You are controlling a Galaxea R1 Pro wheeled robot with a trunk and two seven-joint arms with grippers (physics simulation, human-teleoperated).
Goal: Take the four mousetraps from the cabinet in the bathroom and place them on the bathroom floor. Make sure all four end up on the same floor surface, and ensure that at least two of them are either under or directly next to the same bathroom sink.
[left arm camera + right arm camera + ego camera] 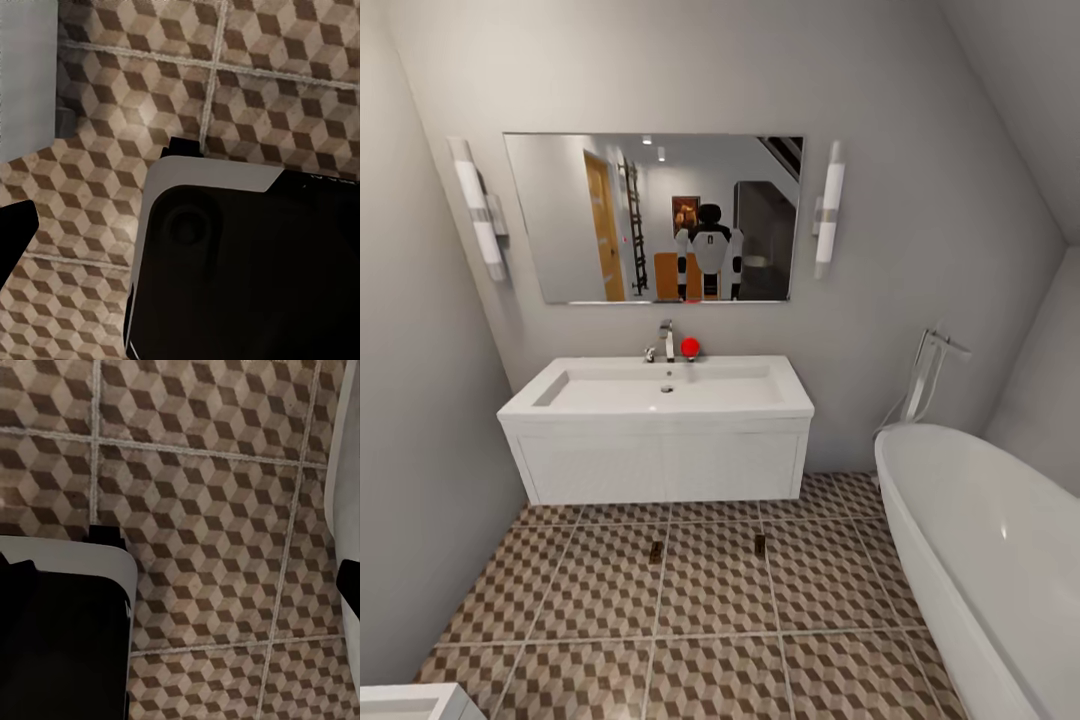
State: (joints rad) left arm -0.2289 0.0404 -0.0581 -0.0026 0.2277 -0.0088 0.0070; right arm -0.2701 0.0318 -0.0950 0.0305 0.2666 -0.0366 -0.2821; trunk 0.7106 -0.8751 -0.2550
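**Op:** Nearest to me, at the lower left corner of the head view, I see a white corner of some unit (410, 700). I can't tell what it is from here.

**Desk:** And the arms?

**Op:** The left wrist view looks down past a dark, white-edged part of the robot's body (240, 262) onto the bathroom floor (247, 82). The right wrist view shows much the same, a dark body part (60, 637) over the cube-pattern tiles, with a white curved edge (346, 472) along one side. I can't tell from either view whether the fingers are spread or pressed together, and I won't guess.

**Desk:** Where are the mousetraps?

**Op:** I see two small dark pieces on the floor just in front of the vanity. One mousetrap (656, 551) lies near a grout line, about under the middle of the basin. The other mousetrap (759, 546) lies to its right, in front of the vanity's right part. They're apart from each other, both flat on the tiles. They're too small for me to make out any detail.

**Desk:** Beyond them?

**Op:** The sink (660, 395) sits on its white vanity against the back wall, with the chrome tap (666, 340) and a small red ball (690, 347) beside it. The white bathtub (980, 540) runs along the right, its floor-standing tap (930, 370) at the far end. Above the basin, the mirror (653, 217) hangs between two wall lights and reflects the robot.
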